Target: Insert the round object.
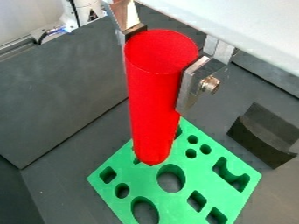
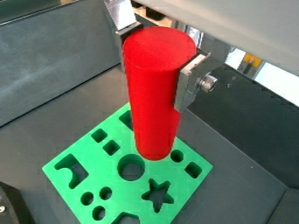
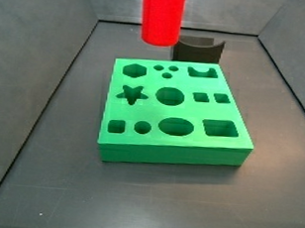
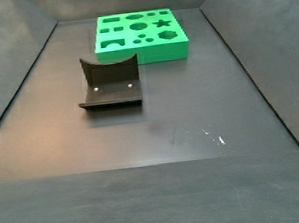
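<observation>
Red cylinder, the round object point(image 1: 156, 92), filled the near field in both wrist views, hanging upright between the gripper point(image 2: 156, 54) fingers. Flat silver fingers point(image 1: 197, 73) pressed its upper sides, closed to the cylinder's width; the flat round top stood just above the grip. Its lower end hung over the green block point(image 1: 222, 198), apparently clear of it, though the gap could not be confirmed. In a side view the round object point(image 3: 163, 14) hung above the far edge of the green block point(image 3: 180, 148), with the dark arch-shaped block point(image 3: 197, 50) just behind. The fixture point(image 4: 109, 82) stood close to the green block point(image 4: 143, 46).

Handling, judged: rigid, light, probably hollow plastic. Smooth wall, so likely to slip or swing under a high pinch. Hold looked square across the diameter; a lower grip would steady the tip but shorten insertion depth.
</observation>
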